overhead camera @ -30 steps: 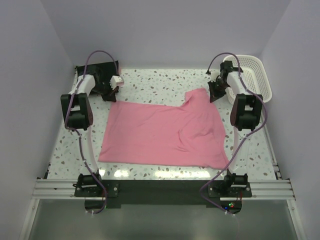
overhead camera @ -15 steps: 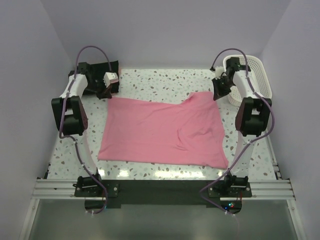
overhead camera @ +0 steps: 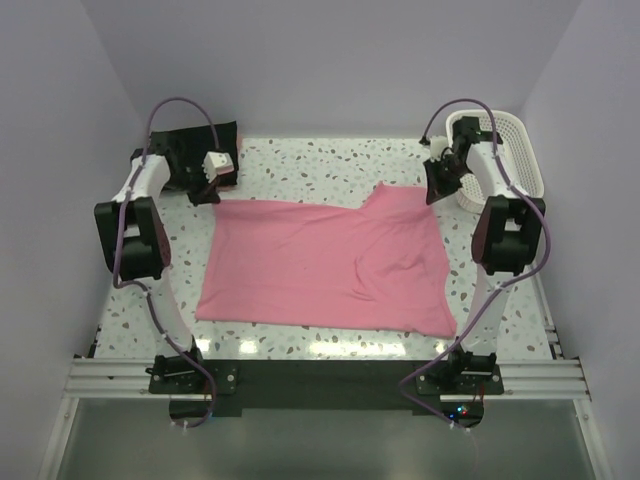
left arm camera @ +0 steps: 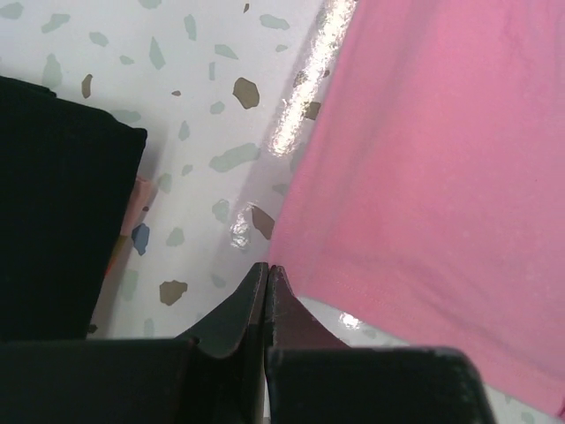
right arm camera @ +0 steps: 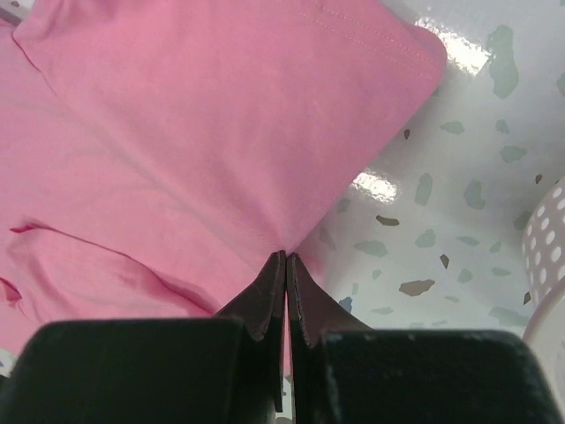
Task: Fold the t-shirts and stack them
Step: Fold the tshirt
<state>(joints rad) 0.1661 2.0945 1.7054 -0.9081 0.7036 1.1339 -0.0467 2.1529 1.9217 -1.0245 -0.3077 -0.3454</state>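
Observation:
The pink t-shirt lies spread across the middle of the table. My left gripper is at its far left corner, and in the left wrist view its jaws are shut right on that corner of the pink fabric. My right gripper is at the far right corner. In the right wrist view it is shut on a pinch of the pink cloth. The folded black garment lies at the far left corner of the table, partly behind my left arm. It also shows in the left wrist view.
The white lattice basket stands at the far right, just beyond my right arm, and its wall shows in the right wrist view. Speckled tabletop runs between the shirt and the back wall.
Both grippers have moved up with the shirt's far corners. The far right part is held up and the far edge now lies straighter.

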